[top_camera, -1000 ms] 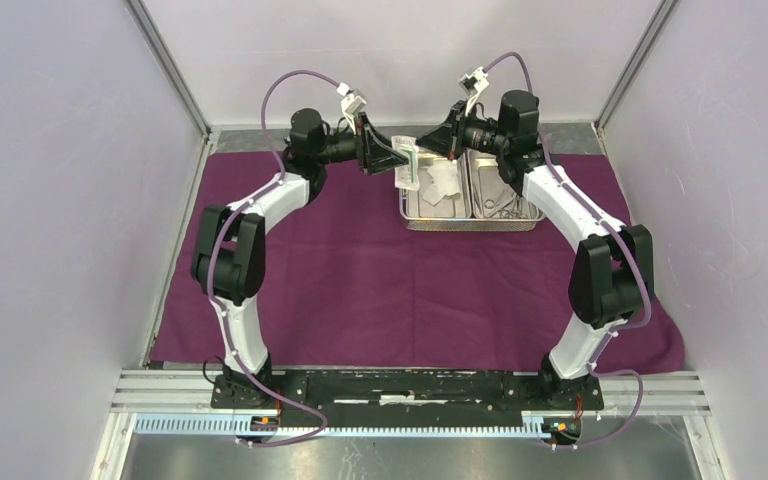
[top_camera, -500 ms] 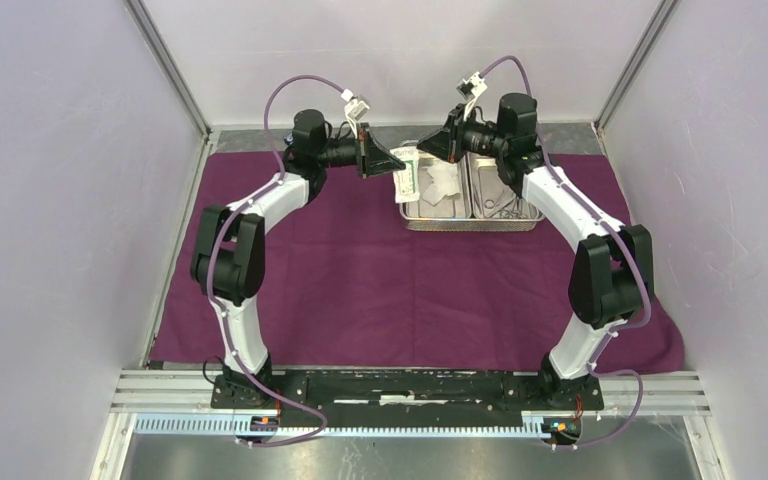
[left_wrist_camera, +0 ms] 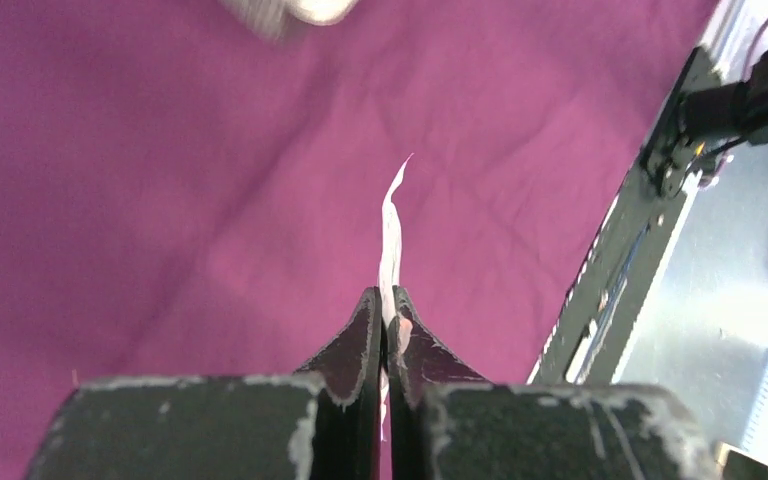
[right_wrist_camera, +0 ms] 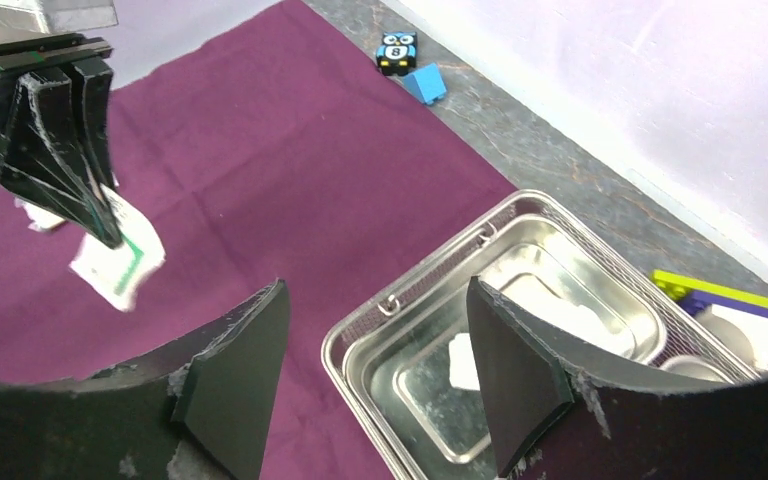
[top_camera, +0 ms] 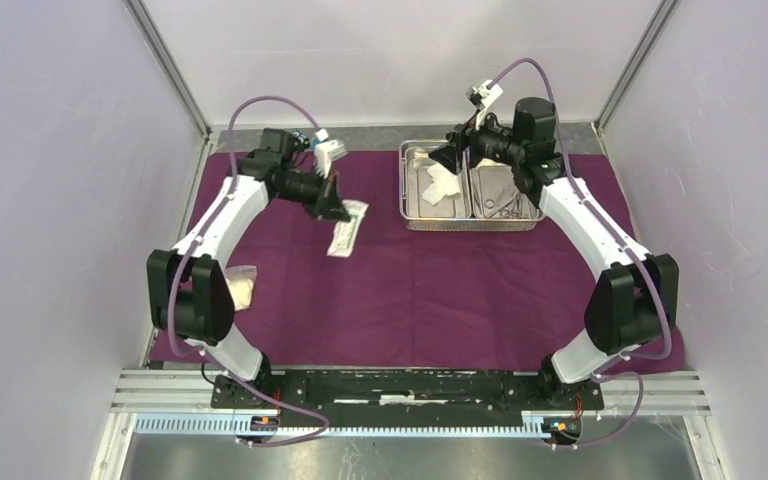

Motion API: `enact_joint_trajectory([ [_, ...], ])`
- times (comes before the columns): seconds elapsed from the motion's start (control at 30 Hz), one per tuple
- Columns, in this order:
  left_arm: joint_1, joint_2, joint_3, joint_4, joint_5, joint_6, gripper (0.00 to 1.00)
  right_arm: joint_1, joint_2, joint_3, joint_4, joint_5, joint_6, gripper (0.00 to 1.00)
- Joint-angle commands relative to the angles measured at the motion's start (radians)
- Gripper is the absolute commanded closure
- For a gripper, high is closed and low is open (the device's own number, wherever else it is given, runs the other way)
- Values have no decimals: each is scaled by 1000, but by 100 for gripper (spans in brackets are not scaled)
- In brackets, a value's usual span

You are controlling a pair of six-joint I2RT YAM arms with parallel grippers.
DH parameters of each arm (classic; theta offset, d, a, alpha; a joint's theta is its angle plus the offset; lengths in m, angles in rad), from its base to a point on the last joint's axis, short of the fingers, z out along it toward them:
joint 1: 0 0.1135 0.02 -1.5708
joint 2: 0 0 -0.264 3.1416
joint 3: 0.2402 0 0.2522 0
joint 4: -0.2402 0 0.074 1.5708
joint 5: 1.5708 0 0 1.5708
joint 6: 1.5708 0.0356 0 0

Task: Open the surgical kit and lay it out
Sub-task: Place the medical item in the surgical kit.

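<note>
The dark-purple cloth wrap (top_camera: 440, 290) lies spread flat. At its back stands the steel tray (top_camera: 470, 226), with white gauze (top_camera: 438, 185) in its left compartment and steel clamps (top_camera: 505, 202) in its right one. My left gripper (top_camera: 338, 208) hangs over the cloth left of the tray, shut on the flat white packet (top_camera: 345, 232). The left wrist view shows that packet (left_wrist_camera: 391, 235) edge-on between the fingertips. My right gripper (top_camera: 455, 160) is open and empty above the tray's left compartment (right_wrist_camera: 400, 300). Another gauze wad (top_camera: 240, 288) lies on the cloth at the left.
Small blue and black blocks (right_wrist_camera: 410, 65) sit on the grey table behind the cloth. A yellow-purple-white block (right_wrist_camera: 725, 300) lies just behind the tray. Booth posts and walls close in the back and sides, and the arms' base rail (top_camera: 410, 385) runs along the near edge.
The right gripper opened and let go of the packet, then drew back over the tray. The left gripper shut on the packet and carried it left and nearer, away from the tray.
</note>
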Motion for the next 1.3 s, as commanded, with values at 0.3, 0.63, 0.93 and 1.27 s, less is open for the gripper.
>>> enact_joint_trajectory([
  [0.3,304,-29,-198,-428,-174,259,98,-34,-97,-190,69,-17,-43,27],
  [0.63,447,111,-265,-410,-230,321,98,-40,-101,-241,98,-33,-28,28],
  [0.93,494,197,-254,-375,-249,322,96,-42,-105,-246,85,-6,-43,28],
  [1.27,519,234,-250,-308,-274,279,90,-45,-108,-254,75,7,-60,28],
])
